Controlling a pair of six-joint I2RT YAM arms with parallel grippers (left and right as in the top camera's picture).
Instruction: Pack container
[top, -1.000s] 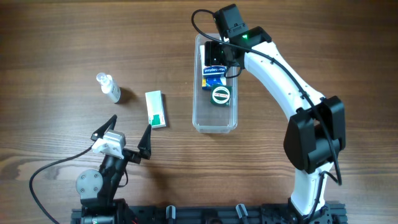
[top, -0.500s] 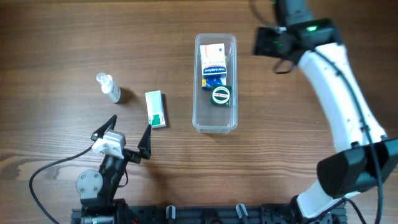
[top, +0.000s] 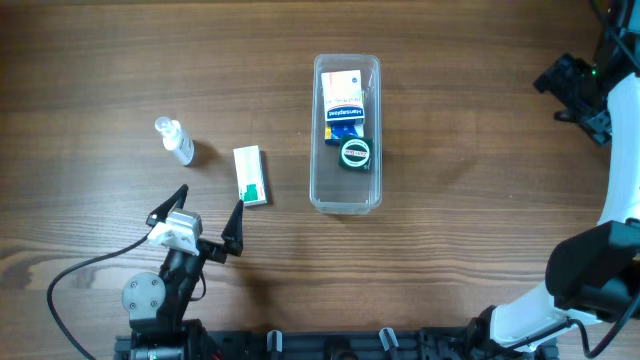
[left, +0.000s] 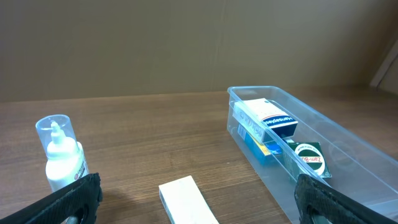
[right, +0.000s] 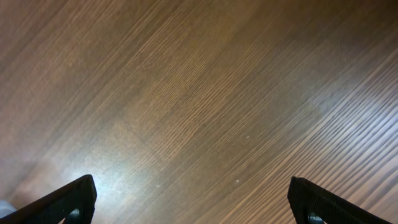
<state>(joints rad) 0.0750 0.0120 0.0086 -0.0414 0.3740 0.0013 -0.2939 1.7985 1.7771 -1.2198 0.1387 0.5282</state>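
Note:
The clear plastic container (top: 346, 195) lies lengthwise at the table's middle. It holds a white and blue box (top: 342, 88), a blue box (top: 343, 124) and a square green box with a round white label (top: 355, 152). It also shows in the left wrist view (left: 348, 155). A white and green box (top: 250, 175) lies left of it, also seen in the left wrist view (left: 186, 199). A small white pump bottle with a clear cap stands further left. My left gripper (top: 197, 217) is open and empty, near the front edge, just short of the white box. My right gripper (top: 572, 88) is open and empty at the far right, over bare wood.
The table is dark wood. The arm bases and a black rail (top: 330, 345) stand along the front edge. A cable (top: 75, 275) runs from the left arm.
My right arm has left the container, with the white and blue box now lying in it, and swung away to the far right. The left arm has not moved.

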